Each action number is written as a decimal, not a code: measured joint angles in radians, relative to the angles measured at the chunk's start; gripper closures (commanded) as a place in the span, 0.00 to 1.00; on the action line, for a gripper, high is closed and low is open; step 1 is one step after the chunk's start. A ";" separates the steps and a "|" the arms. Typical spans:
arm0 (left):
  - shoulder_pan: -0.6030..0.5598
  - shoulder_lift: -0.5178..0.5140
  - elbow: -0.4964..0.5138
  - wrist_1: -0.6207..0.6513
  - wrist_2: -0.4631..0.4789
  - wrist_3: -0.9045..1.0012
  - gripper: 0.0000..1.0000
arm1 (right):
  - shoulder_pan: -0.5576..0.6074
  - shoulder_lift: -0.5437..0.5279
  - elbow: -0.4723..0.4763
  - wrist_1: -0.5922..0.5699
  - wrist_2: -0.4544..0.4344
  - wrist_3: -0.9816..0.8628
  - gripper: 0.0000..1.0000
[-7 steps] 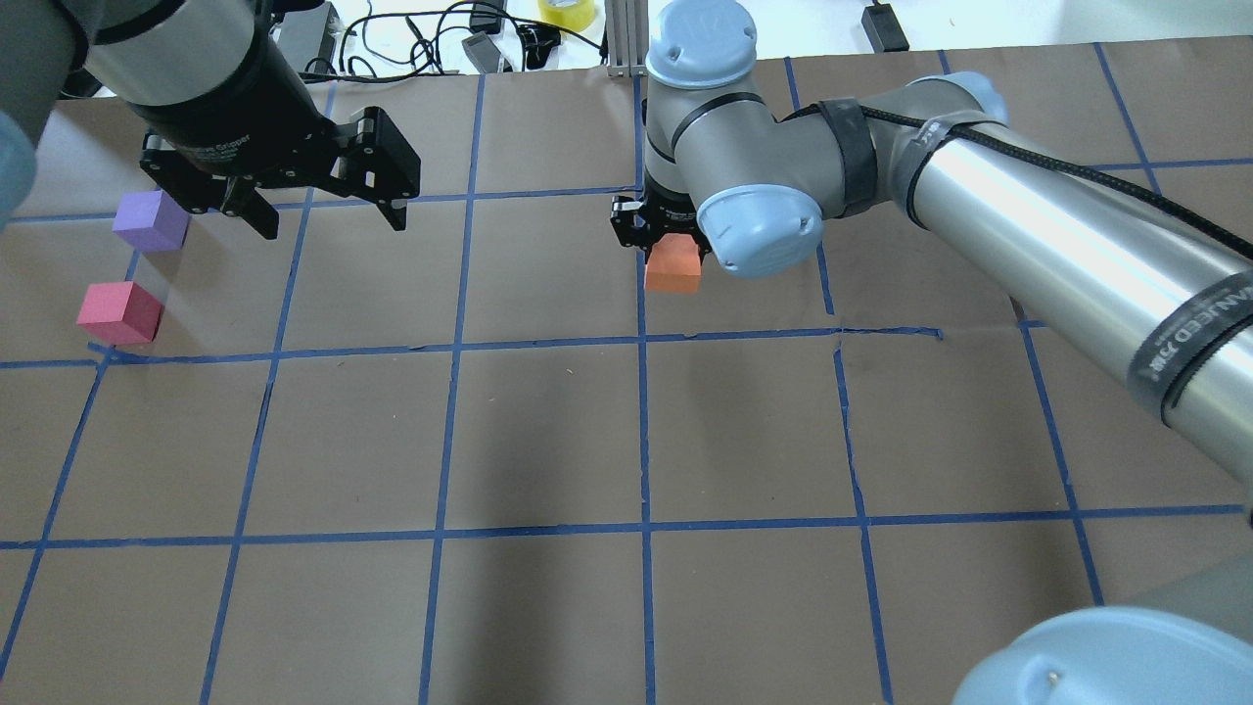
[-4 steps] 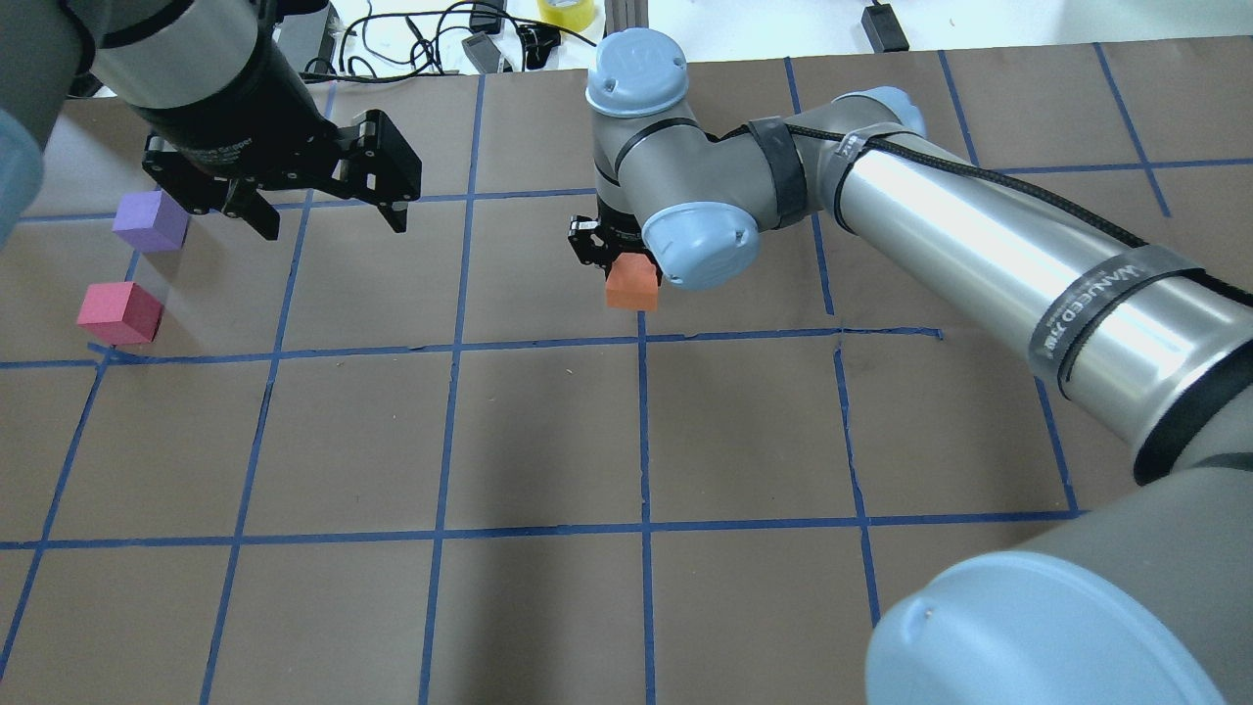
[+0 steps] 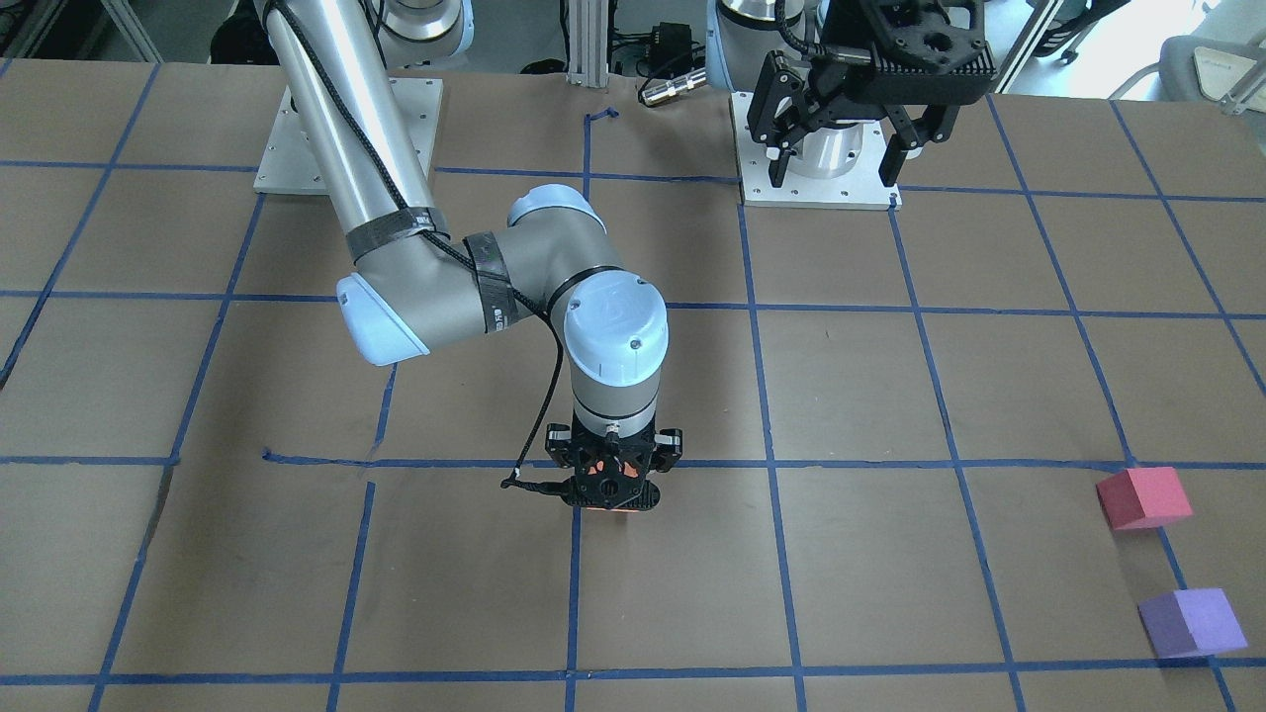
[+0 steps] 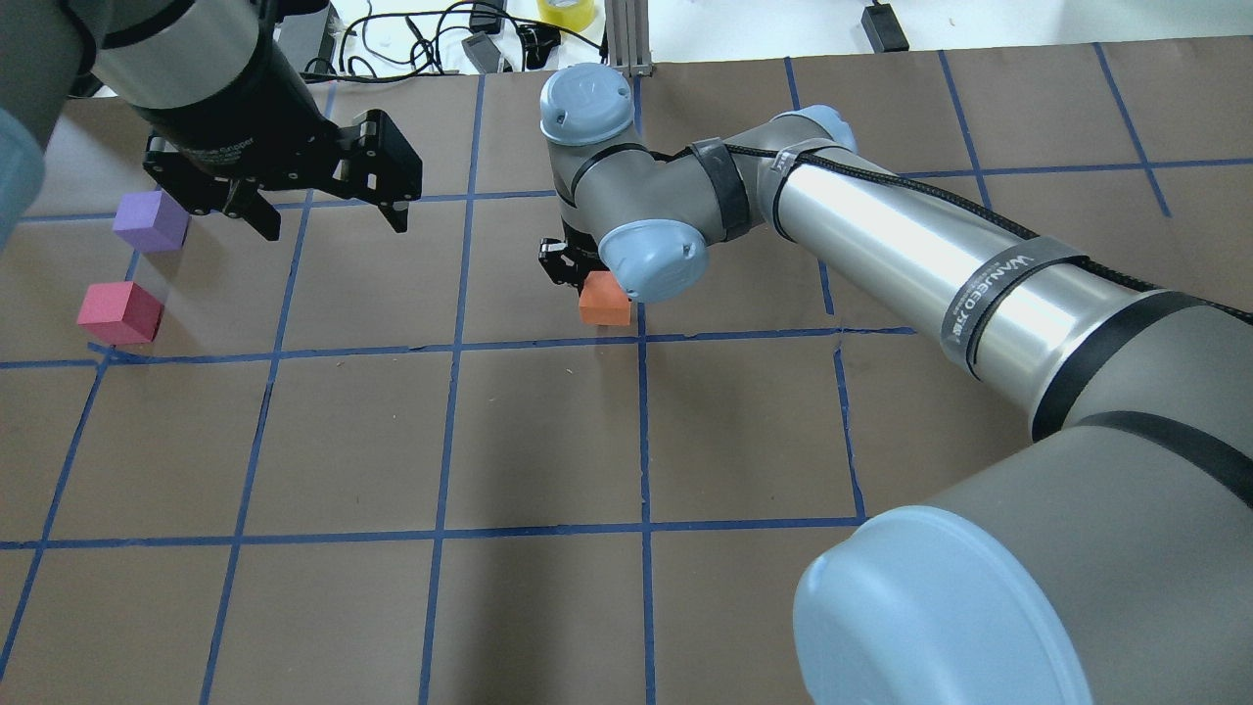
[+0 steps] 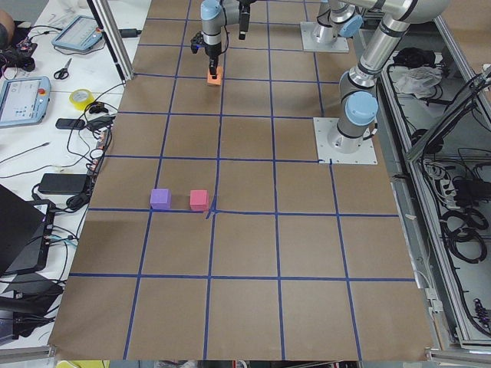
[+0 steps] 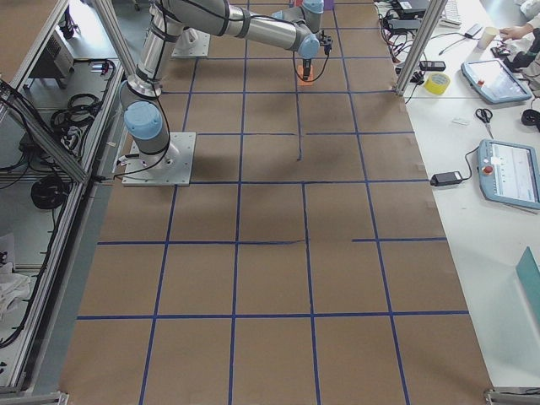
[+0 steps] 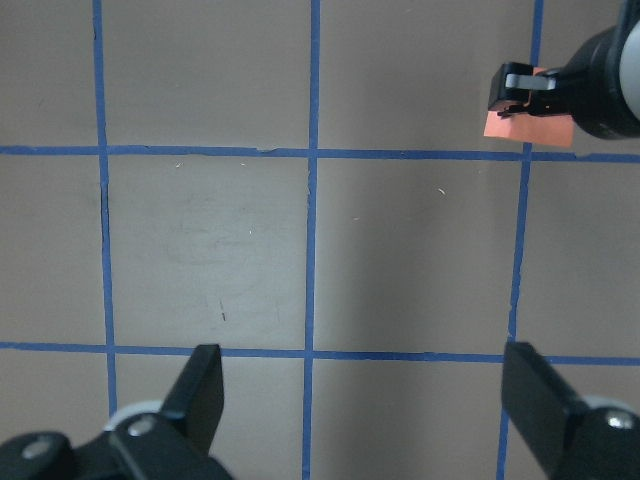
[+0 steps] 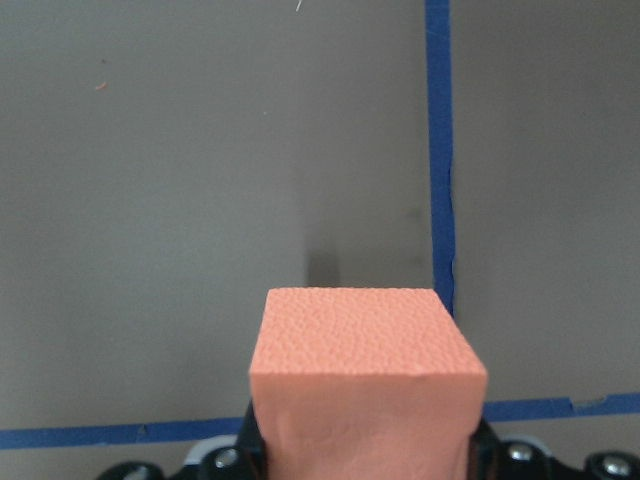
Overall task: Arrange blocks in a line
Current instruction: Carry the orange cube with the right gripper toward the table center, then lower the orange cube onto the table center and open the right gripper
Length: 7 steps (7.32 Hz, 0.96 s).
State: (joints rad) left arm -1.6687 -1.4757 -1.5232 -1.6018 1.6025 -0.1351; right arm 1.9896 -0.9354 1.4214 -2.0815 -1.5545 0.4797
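Cube (image 8: pixel 365 380): orange foam, pebbled matte skin, sharp edges.

Table (image 4: pixel 548 441): brown paper, blue tape grid of squares. Orange block (image 4: pixel 604 302) near centre, fine pebbled surface. Pink-red block (image 4: pixel 119 312) & purple block (image 4: pixel 150 220) at 9 o'clock, both plain matte. Left gripper (image 4: pixel 331 225) & right gripper (image 3: pixel 611 499): black. Right arm (image 4: pixel 881 245): silver tube, grey joints, pale-blue caps, black band w/ white lettering. Yellow tape roll (image 4: pixel 567 10) at 12 o'clock.

orange block (image 4: pixel 604 305) | front view: mostly hidden under right hand (image 3: pixel 610 491)
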 measured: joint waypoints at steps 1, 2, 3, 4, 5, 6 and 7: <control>0.001 0.000 0.000 -0.001 -0.002 -0.001 0.00 | 0.000 0.016 -0.006 -0.002 0.000 -0.003 0.79; 0.001 0.000 0.000 -0.001 -0.003 -0.003 0.00 | -0.001 0.025 -0.016 0.001 -0.002 -0.008 0.79; 0.001 0.000 0.000 0.000 -0.003 -0.006 0.00 | -0.004 0.028 -0.021 0.004 -0.004 -0.016 0.79; 0.001 -0.003 0.000 0.001 -0.002 -0.008 0.00 | -0.009 0.030 -0.024 0.005 -0.005 -0.028 0.79; 0.002 -0.005 0.000 0.004 -0.001 -0.009 0.00 | -0.011 0.030 -0.025 0.005 -0.006 -0.035 0.79; 0.002 -0.007 0.000 0.005 0.000 -0.010 0.00 | -0.012 0.031 -0.025 0.005 -0.006 -0.038 0.78; 0.002 -0.009 0.000 0.006 0.000 -0.010 0.00 | -0.012 0.032 -0.025 0.004 -0.008 -0.040 0.75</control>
State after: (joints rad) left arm -1.6664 -1.4845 -1.5232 -1.5954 1.6027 -0.1450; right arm 1.9776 -0.9033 1.3960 -2.0773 -1.5621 0.4395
